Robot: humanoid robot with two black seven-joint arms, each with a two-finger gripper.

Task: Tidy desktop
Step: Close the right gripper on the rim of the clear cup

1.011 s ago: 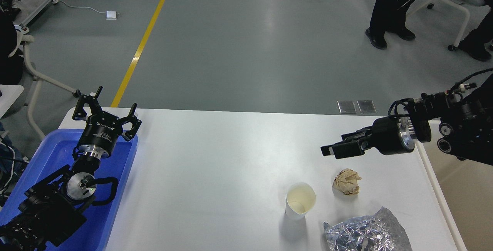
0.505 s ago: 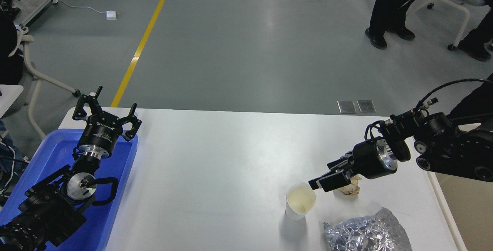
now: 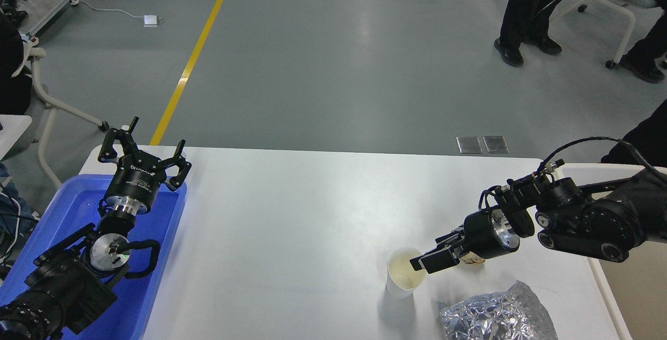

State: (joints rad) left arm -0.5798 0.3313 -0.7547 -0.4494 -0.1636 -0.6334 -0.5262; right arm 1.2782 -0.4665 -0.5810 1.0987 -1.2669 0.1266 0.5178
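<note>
The desktop (image 3: 292, 225) filled the lower view; on it, the right gripper (image 3: 430, 259), jaw state unclear, reached the paper cup's (image 3: 404, 277) rim, while the left gripper (image 3: 140, 155), jaws wide, hovered far left of the cup.

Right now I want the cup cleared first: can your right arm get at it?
Probably yes. The right gripper is already at the cup's rim, and nothing stands between them. The paper ball and foil lie to the cup's right, clear of it.
</note>
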